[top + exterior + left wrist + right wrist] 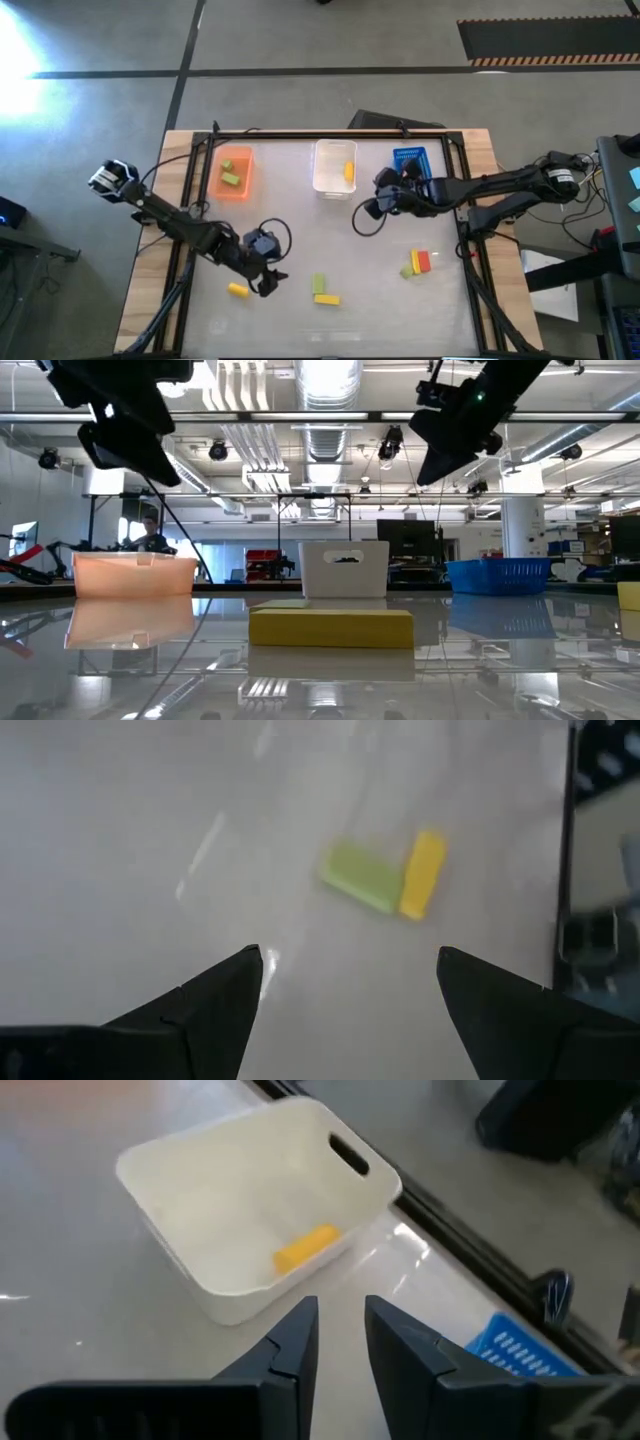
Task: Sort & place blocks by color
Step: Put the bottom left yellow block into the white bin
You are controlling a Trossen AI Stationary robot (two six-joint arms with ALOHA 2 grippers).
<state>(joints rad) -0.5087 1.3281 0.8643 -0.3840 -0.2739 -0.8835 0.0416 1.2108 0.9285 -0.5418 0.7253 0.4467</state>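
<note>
High cam looked straight down on the whole glossy white table (330, 240). Low cam sat at tabletop level facing the room, close behind a yellow rectangular block (330, 628). Left wrist cam looked down at a light green block (362, 877) touching that yellow one. Right wrist cam faced the white plastic bin (215, 1210), shared with high and low views

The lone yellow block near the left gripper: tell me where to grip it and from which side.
Probably from straight above: the yellow block lies flat and alone, beside the open left gripper. Close the fingers across its short width, at mid-length; nothing crowds its long sides.
</note>
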